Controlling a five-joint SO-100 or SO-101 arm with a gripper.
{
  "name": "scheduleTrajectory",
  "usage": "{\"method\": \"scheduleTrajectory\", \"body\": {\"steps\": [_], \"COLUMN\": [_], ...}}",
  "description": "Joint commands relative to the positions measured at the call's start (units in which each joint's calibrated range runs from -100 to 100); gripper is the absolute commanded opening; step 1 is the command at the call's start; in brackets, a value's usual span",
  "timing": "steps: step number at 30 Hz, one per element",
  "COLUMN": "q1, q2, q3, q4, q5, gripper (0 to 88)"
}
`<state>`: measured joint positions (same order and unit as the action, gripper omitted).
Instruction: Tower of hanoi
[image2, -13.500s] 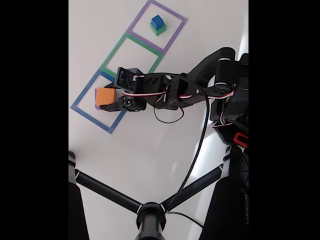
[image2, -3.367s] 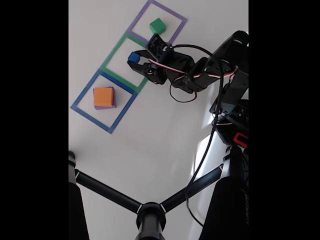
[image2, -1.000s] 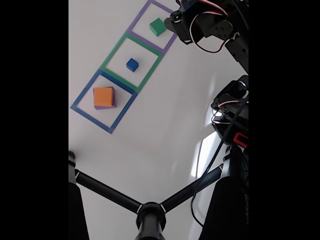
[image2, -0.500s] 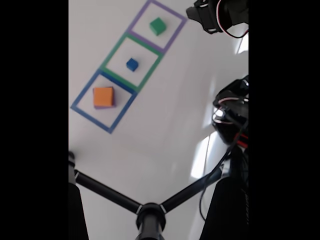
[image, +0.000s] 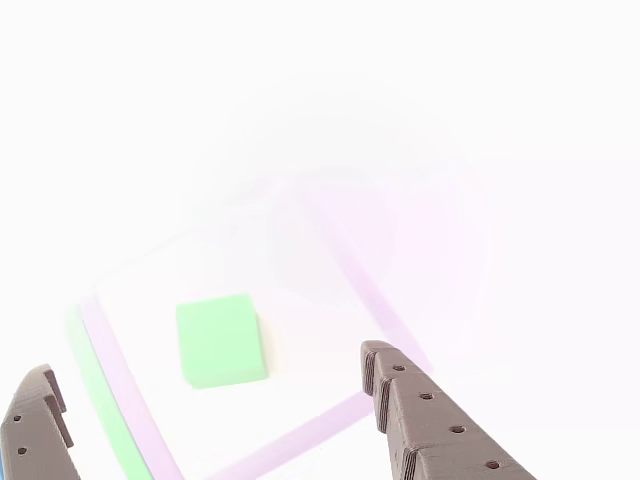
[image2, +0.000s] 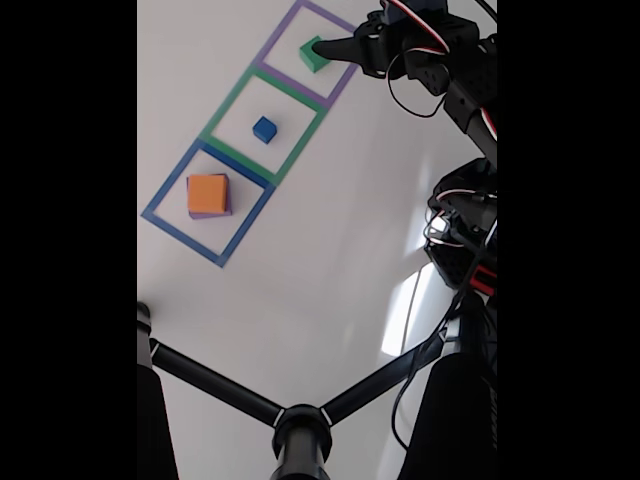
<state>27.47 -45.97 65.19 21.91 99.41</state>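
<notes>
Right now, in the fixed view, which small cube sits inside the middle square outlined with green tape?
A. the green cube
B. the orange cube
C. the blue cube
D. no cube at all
C. The small blue cube sits inside the green tape square, while the green cube is in the purple tape square and the larger orange cube is in the blue tape square.

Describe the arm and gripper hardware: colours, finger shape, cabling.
Black printed arm with a red-and-white servo cable and a black cable looping along its links. Near the base there is a red patch. In the other view the gripper fingers look dark brown, blocky and stepped, with rows of small round holes down their sides.
</notes>
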Motion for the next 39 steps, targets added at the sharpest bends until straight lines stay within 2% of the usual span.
{"method": "scheduleTrajectory", "body": {"steps": [1,12,21,31,39], "q1": [-0.33,-2.06,-2.35,-3.02,-3.59], "q2": [4.35,26.95,42.29,52.55,56.99], "q3": [4.72,9.63,9.09,5.99,2.81], "q4": [-15.19,-45.96,-62.64,-70.98,-73.17], "q5": [0.59,0.59,0.59,0.59,0.59], "gripper": [37.2,36.7,36.3,35.8,35.5]}}
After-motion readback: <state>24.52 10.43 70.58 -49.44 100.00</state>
